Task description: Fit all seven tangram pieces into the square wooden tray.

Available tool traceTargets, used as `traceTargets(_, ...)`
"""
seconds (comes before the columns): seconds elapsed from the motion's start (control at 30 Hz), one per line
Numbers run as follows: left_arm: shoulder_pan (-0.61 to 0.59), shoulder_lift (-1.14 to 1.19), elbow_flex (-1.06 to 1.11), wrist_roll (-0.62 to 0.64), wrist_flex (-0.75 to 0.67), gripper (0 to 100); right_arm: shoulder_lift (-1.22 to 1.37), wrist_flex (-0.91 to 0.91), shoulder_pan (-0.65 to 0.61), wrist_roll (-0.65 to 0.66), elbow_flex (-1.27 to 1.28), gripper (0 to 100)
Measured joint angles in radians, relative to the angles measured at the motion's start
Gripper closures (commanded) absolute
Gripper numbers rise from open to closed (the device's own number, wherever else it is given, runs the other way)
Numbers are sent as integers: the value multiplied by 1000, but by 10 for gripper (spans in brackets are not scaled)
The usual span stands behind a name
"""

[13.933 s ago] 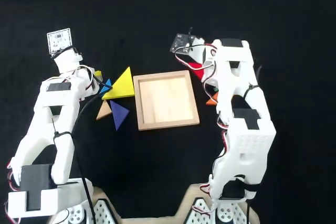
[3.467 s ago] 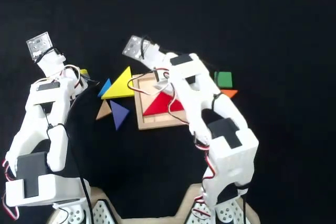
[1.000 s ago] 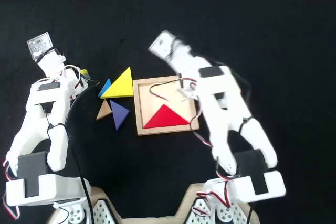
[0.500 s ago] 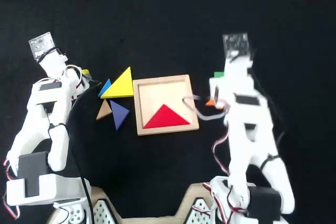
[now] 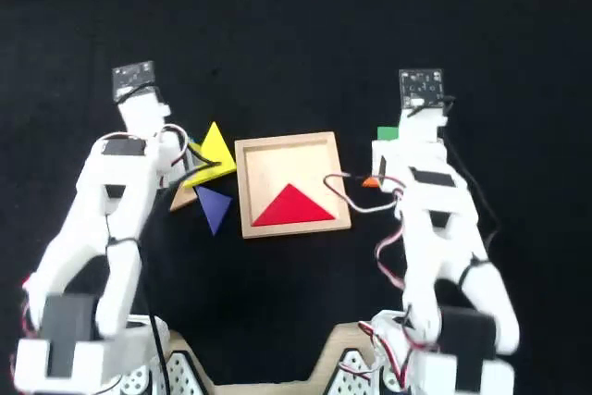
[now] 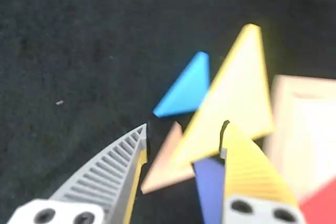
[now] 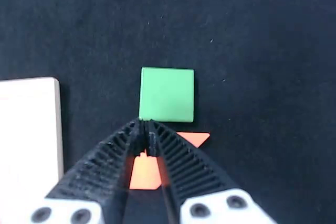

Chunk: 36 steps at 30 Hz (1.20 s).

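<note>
Tangram pieces lie on both sides of the tray, which sits mid-table on the black table. One piece is already inside it: the red triangle, flat against the tray's near edge, with bare wood over the rest of the floor.

Left of the tray is a tight cluster. The yellow triangle is the biggest there, with one corner close to the tray's left rim. The light blue triangle lies just beside it, on the side away from the tray. The tan triangle and the dark blue triangle sit nearer, the dark blue one closer to the tray. The left claw hangs over this cluster with its jaws spread wide, one grey finger and one yellow, straddling the spot where the yellow and tan triangles meet (whether either tip touches a piece cannot be told).

Right of the tray, the green square lies flat and apart from the rim, and the orange piece is just near of it, partly under the right arm. The right claw has its jaws pressed together with nothing between them, its tips at the green square's near edge and above the orange piece.
</note>
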Motion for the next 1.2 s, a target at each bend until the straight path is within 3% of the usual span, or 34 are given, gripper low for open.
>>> traceTargets(0.1, 28, -112, 26, 0, 17, 766, 81, 89, 2, 49, -84, 988)
traceTargets(0.2, 29, -198, 126, 0, -55, 766, 155, 170, -34, 87, -153, 988)
traceTargets(0.33, 29, -308, 229, 0, -129, 766, 178, 183, -72, 97, -180, 988)
traceTargets(0.57, 29, -473, 298, -2, -140, 766, 187, 189, -169, 170, -181, 988)
traceTargets(0.77, 29, -453, 296, -9, -140, 766, 255, 215, -175, 173, -230, 988)
traceTargets(0.97, 29, -304, 239, -9, -140, 766, 370, 348, -175, 175, -367, 988)
traceTargets(1.2, 29, -178, 183, -9, -140, 766, 350, 394, -207, 230, -351, 988)
